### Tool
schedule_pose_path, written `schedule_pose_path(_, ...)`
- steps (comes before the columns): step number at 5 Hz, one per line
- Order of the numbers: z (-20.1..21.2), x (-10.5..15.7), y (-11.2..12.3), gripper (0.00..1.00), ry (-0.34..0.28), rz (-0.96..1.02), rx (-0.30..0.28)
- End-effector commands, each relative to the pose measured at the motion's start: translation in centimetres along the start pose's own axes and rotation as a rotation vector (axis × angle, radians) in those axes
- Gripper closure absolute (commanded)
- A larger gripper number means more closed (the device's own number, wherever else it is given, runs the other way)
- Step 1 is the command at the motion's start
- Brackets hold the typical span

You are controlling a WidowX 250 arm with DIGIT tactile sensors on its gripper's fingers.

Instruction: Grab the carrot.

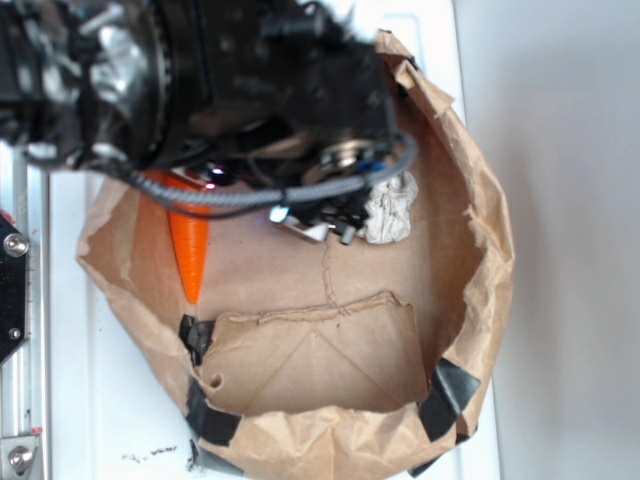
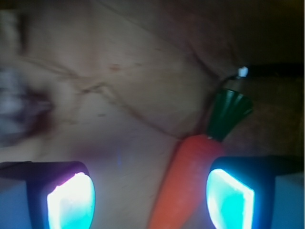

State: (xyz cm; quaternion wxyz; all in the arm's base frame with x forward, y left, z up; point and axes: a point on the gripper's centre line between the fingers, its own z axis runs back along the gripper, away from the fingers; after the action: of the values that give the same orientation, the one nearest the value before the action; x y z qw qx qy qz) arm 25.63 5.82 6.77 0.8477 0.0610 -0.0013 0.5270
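The orange carrot (image 2: pixel 183 181) lies on the brown paper floor of the bag, its dark-green top (image 2: pixel 228 113) pointing away from me. In the exterior view its pointed end (image 1: pixel 189 255) sticks out below the arm, and the rest is hidden. My gripper (image 2: pixel 150 198) is open. The carrot lies between the two glowing pads, close against the right pad (image 2: pixel 228 198), with a wide gap to the left pad (image 2: pixel 71 202). In the exterior view the black arm (image 1: pixel 200 80) covers the gripper.
The brown paper bag (image 1: pixel 470 230) has raised crumpled walls all round and black tape at its near corners. A crumpled white paper ball (image 1: pixel 392 208) lies inside at the right of the arm; in the wrist view it is a blur (image 2: pixel 14 109) at far left.
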Motion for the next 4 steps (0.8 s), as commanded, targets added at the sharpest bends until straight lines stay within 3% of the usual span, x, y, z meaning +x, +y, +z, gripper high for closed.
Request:
schedule_pose_path(1, 0.18, 0.65, 1.66, 0.00, -0.053, -0.006, -0.007)
schedule_pose_path(4, 0.24, 0.80, 1.63, 0.00, -0.065, -0.012, 0.009)
